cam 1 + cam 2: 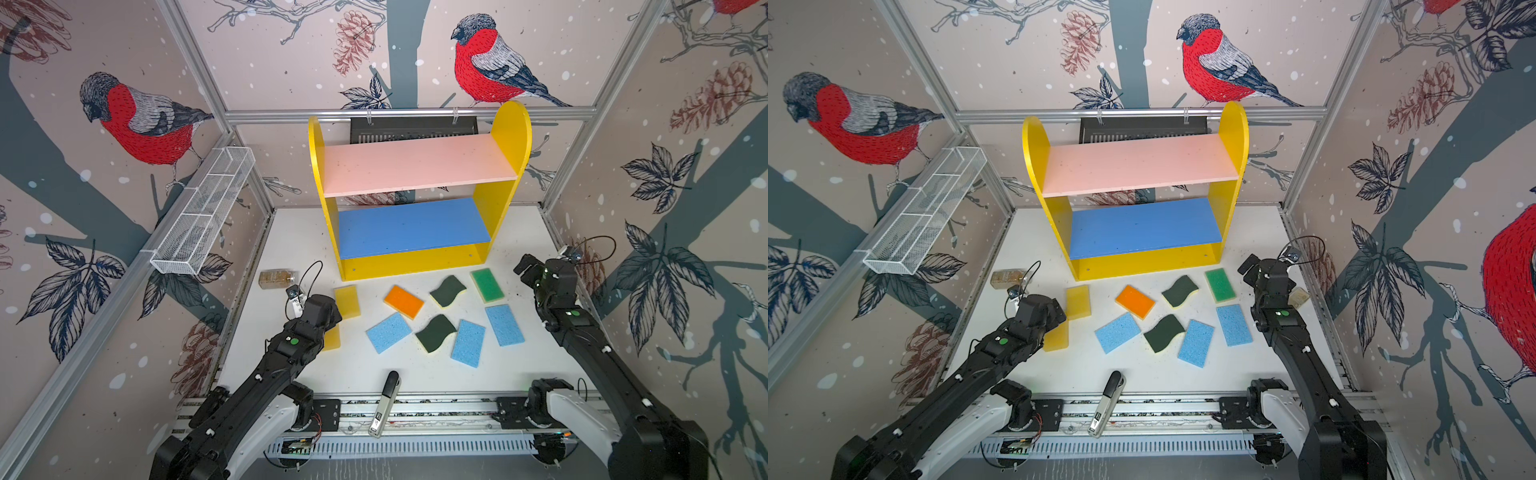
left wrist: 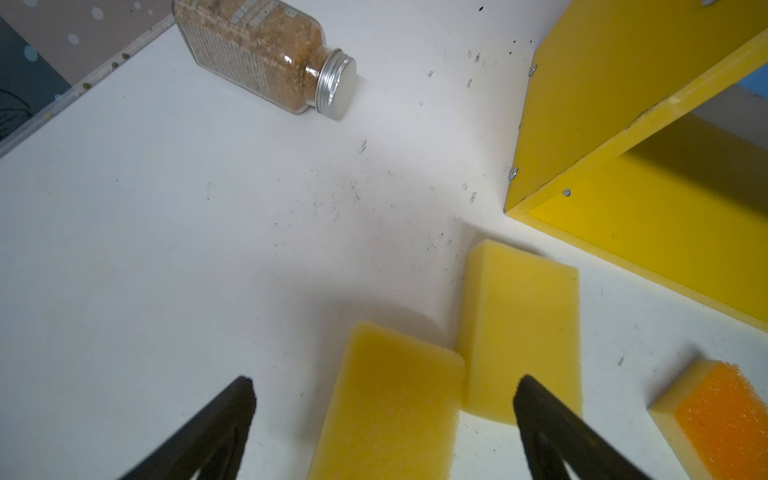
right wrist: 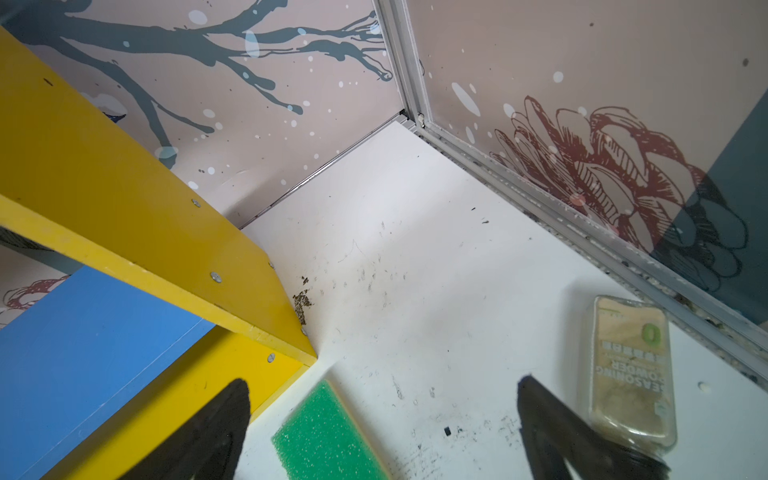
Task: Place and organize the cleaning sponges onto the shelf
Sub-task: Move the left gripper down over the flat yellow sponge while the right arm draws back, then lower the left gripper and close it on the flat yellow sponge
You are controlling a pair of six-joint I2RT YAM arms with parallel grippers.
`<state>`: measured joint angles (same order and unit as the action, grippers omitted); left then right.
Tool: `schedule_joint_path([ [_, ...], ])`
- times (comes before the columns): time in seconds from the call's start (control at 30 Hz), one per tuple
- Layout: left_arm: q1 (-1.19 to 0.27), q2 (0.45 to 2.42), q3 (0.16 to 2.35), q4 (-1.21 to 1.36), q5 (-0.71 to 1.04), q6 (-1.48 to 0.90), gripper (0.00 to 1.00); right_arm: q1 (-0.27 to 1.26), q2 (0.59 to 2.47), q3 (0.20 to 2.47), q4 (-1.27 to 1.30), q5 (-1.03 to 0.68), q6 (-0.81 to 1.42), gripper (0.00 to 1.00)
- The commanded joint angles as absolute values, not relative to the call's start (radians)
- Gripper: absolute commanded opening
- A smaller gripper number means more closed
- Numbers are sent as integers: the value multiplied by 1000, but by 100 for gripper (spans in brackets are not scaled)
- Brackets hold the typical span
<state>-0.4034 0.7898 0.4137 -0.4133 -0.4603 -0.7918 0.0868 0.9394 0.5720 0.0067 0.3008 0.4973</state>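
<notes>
Silver-black tool (image 1: pixel 384 403) lying at near table edge. Left gripper (image 2: pixel 382 386) hovering above two yellow sponges (image 2: pixel 519 324) at left, jaws spread wide, gripping nothing. Right gripper (image 3: pixel 382 390) likewise gaping, empty, beside green-topped sponge (image 3: pixel 324 436) at right. Remaining cleaning sponges (image 1: pixel 403 301) lying scattered on table (image 1: pixel 291 241) between arms, just before shelf (image 1: pixel 415 262) standing far centre.
</notes>
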Motion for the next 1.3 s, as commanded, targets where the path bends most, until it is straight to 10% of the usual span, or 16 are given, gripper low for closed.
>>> schedule_joint_path([
  [0.0,-412,766,401,-491,-411,-854,98,92,921,572,-28,272,504,100],
  [1.27,-662,824,373,-586,-355,-1088,95,91,905,580,-103,177,492,100],
])
